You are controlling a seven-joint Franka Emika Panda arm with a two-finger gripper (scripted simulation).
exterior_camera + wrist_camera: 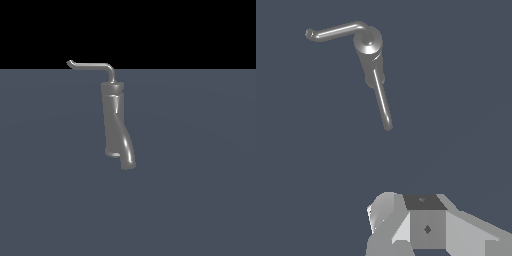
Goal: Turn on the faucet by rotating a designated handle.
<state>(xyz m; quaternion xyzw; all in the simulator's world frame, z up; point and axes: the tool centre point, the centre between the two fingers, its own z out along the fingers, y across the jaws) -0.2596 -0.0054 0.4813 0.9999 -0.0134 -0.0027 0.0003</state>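
The dark grey faucet (112, 117) stands upright on the floor in the middle of the exterior view, its curved spout (128, 157) bending down toward the camera. From its cap the thin light-grey handle (90, 65) reaches toward the exterior view's left and ends in a small hooked tip. The wrist view looks down on the faucet cap (368, 41), the handle (333, 31) and the spout (382, 102). Only part of my white gripper (411, 225) shows at that picture's edge, well away from the faucet and touching nothing. Its jaws are not clear enough to read. The arm does not appear in the exterior view.
A flat blue-grey floor (200, 200) spreads all round the faucet, with a black background beyond its far edge.
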